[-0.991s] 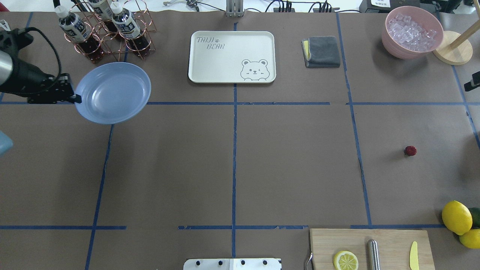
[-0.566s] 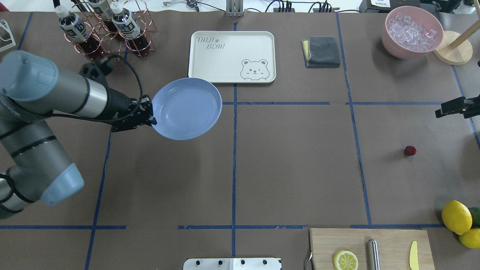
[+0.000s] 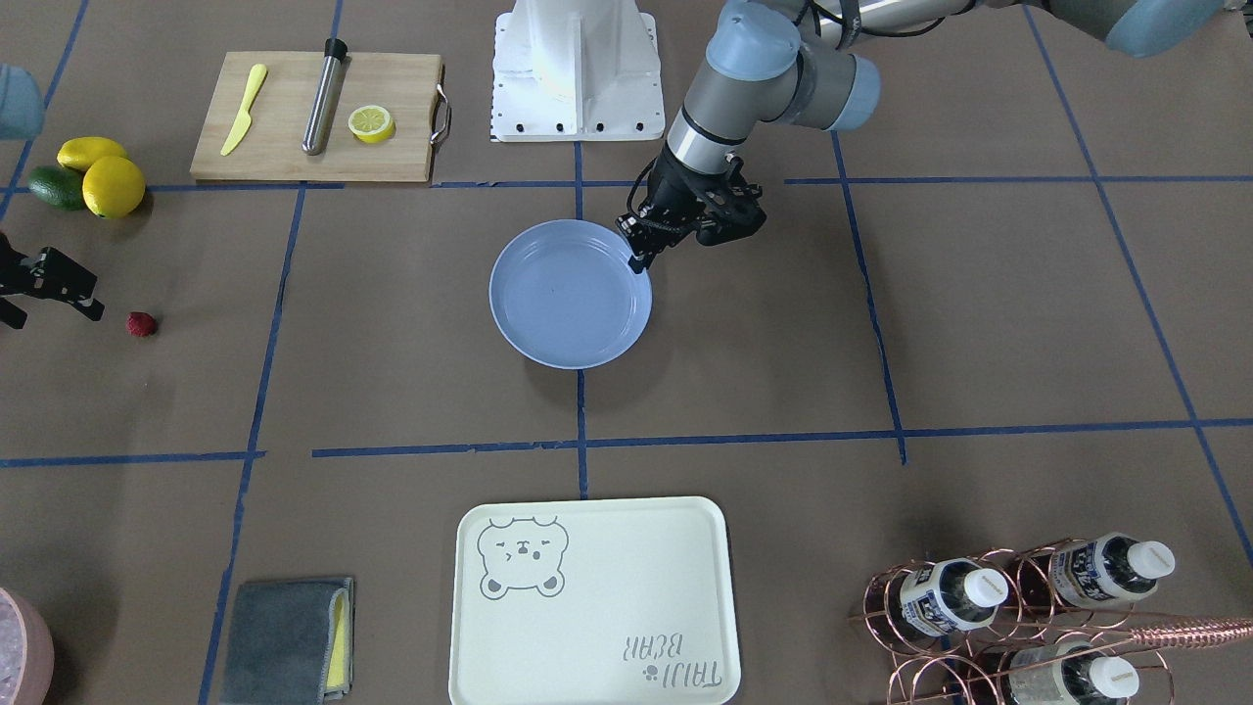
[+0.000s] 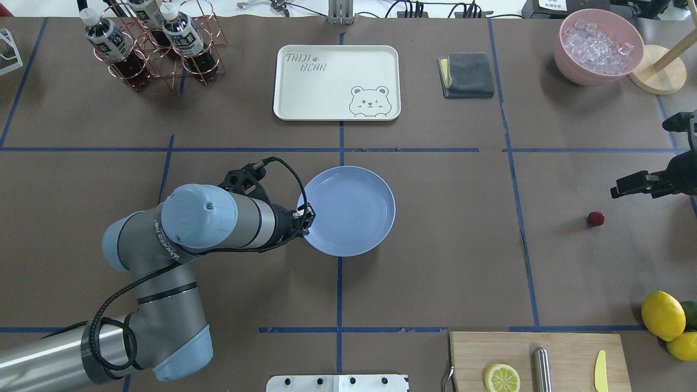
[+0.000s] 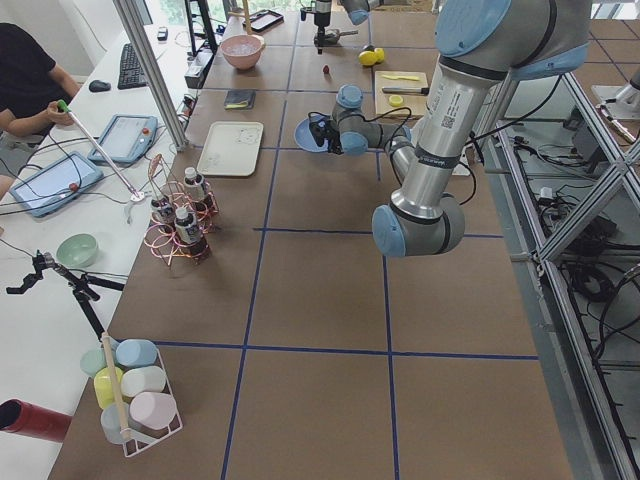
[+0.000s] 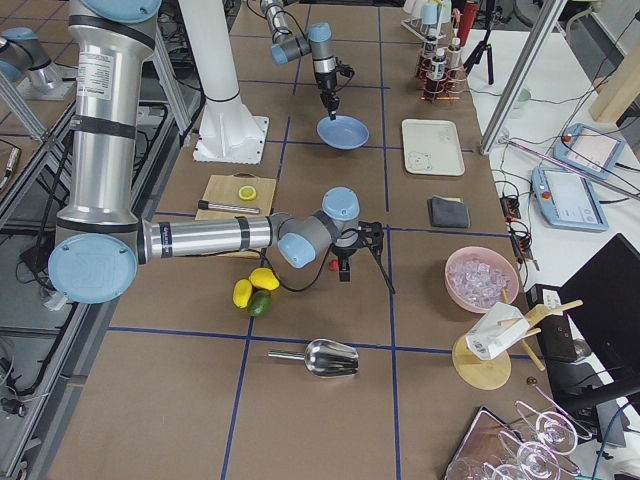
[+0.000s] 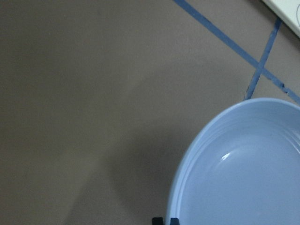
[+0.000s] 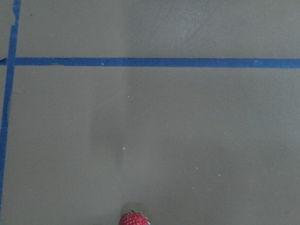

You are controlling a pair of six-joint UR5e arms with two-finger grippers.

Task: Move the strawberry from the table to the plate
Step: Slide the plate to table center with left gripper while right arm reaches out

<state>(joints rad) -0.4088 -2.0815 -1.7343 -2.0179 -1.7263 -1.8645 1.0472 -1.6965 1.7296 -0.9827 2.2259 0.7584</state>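
Note:
The pale blue plate is at the middle of the table, over the centre tape line. My left gripper is shut on its rim on the robot's left side. The left wrist view shows the plate casting a shadow on the paper. The small red strawberry lies alone on the table to the right. My right gripper hovers open just right of and beyond it, holding nothing. The right wrist view catches the strawberry at its bottom edge.
A cream bear tray, grey cloth, pink bowl of ice and bottle rack line the far side. Lemons and a cutting board sit near right. A person sits beside the table.
My left arm has carried the plate from the far left to the table's centre. My right gripper has come in from the right edge toward the strawberry. The strawberry has not moved.

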